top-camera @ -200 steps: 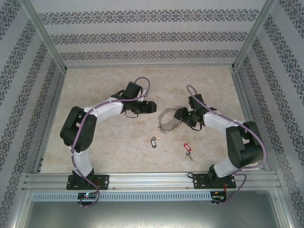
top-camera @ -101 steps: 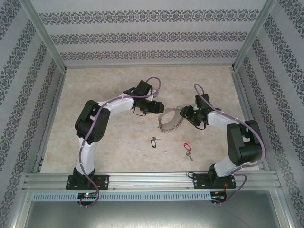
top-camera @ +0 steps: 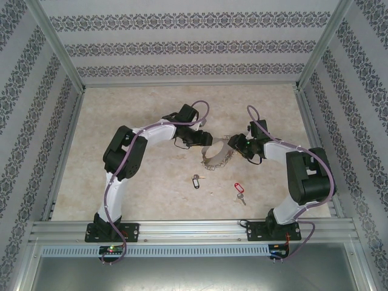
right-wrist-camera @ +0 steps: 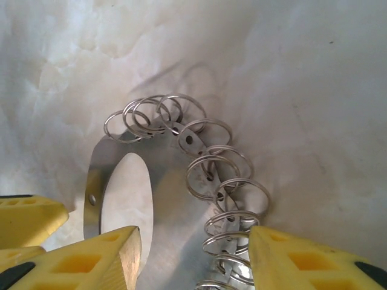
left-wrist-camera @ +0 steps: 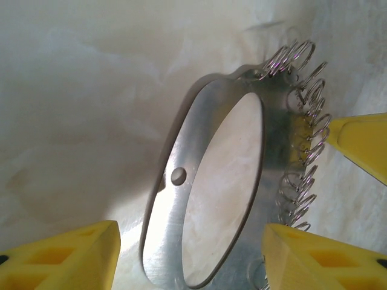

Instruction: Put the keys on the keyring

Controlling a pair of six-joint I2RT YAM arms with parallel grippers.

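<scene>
Beige marbled tabletop (top-camera: 142, 182) underneath, boxed in by patterned papered walls (top-camera: 182, 45). On it, white-and-black left arm (top-camera: 151, 132) and right arm (top-camera: 279, 151), both bent inward and meeting mid-table over the keyring (top-camera: 217, 156): a silvery flat oval band strung with many small wire rings, possibly tilted up rather than lying flat; hard to tell.

Around that band, the yellow-fingered left gripper (top-camera: 207, 139), spread wide, with bare table visible between one finger (left-wrist-camera: 66, 254) and the metal: released, gripping nothing. Opposite, the right gripper (right-wrist-camera: 193, 257), bracketing band and small rings together, both pads at the metal; cannot tell whether clamped or merely near.

Nearer the arm bases and well apart from the keyring, two tiny metal keys flat on the table, one on a dark oblong tag (top-camera: 196, 180), one on a red oblong tag (top-camera: 238, 188). Neither threaded yet.

Judged as the steadying step. Pinch the flat band, not the loose, swivel-prone rings. Leave one small ring clear of all fingers and turned toward the keys. Hold with one tool only, freeing the other for a key. Avoid opposing pulls.

No brand, label or readable writing anywhere. Tags apparently blank at this size. Just a small round hole (left-wrist-camera: 178, 176) in the band.
</scene>
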